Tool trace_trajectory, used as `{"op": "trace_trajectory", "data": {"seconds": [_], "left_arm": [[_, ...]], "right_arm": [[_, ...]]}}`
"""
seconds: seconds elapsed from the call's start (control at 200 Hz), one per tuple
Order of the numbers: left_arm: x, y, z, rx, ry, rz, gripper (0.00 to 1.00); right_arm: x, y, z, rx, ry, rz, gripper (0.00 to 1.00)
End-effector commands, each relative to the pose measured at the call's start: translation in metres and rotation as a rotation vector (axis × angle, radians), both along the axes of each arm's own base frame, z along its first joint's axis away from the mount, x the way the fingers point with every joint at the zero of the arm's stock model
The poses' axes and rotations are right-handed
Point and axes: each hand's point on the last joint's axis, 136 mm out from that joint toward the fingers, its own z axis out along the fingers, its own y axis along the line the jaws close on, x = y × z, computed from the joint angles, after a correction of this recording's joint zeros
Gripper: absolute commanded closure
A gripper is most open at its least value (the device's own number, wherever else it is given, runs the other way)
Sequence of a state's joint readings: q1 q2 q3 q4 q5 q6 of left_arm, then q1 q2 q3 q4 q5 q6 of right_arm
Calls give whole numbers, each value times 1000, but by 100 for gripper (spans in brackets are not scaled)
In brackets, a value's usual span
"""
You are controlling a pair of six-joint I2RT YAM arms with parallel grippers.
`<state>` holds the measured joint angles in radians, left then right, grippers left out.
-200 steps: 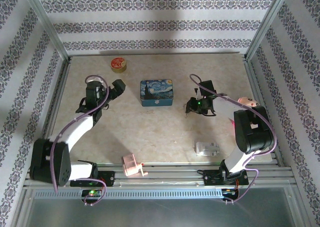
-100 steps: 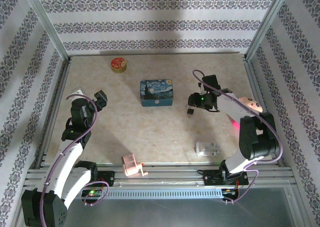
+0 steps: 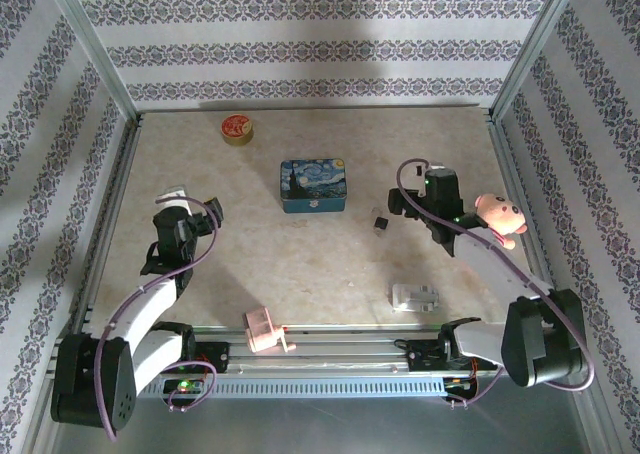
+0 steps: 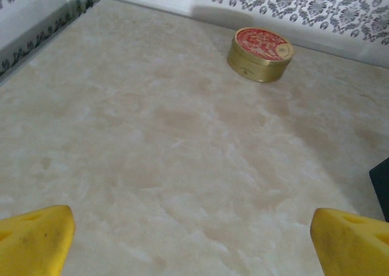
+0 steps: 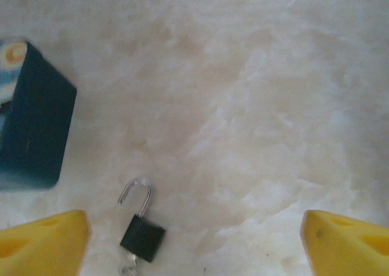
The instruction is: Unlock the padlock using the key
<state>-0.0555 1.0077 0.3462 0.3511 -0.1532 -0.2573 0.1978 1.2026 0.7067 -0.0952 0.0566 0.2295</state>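
The padlock [image 5: 141,236] lies flat on the table, dark body with a silvery shackle [image 5: 136,193] whose one leg stands free of the body. A silvery bit of the key [image 5: 129,267] sticks out at its lower end, cut by the frame edge. My right gripper [image 5: 194,251] hovers open above it, holding nothing. In the top view the padlock [image 3: 380,221] lies just left of the right gripper [image 3: 400,206]. My left gripper [image 3: 210,212] is open over bare table at the left, far from the padlock, with nothing between its yellow fingertips [image 4: 33,236].
A blue painted tin [image 3: 313,185] stands left of the padlock. At the back left is a round gold tin [image 3: 237,129] with a red lid. A pink plush [image 3: 497,217] lies at the right, a white object [image 3: 414,296] and a pink object [image 3: 264,331] near the front edge.
My right gripper has opened and drawn back to the right, leaving the padlock on the table. The left arm has pulled back toward the near left.
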Motion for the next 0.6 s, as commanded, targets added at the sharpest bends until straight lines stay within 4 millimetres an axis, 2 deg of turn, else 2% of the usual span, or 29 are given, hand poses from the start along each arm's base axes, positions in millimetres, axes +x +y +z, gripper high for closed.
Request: {"op": "trace_trajectory", "data": {"seconds": [0.0,0.16,0.28,0.495,0.595], "left_arm": [[13,-2,21,84,-124,-59,1],[18,-10,15,145,-167,-122,1],[21,-9,13,174,-195,-129,1],[28,-14,-4,187,-159,-161,1],[31,-15,-12,187,-148,-169,1]], "right_arm": [[15,-21,41,-72,-204,-73,2],[15,-27,45,-178,-286,-38,2],[12,-31,38,-232,-336,-35,2],[2,-42,24,-272,-422,-73,2],[3,-40,21,-267,-434,-50,2]]}}
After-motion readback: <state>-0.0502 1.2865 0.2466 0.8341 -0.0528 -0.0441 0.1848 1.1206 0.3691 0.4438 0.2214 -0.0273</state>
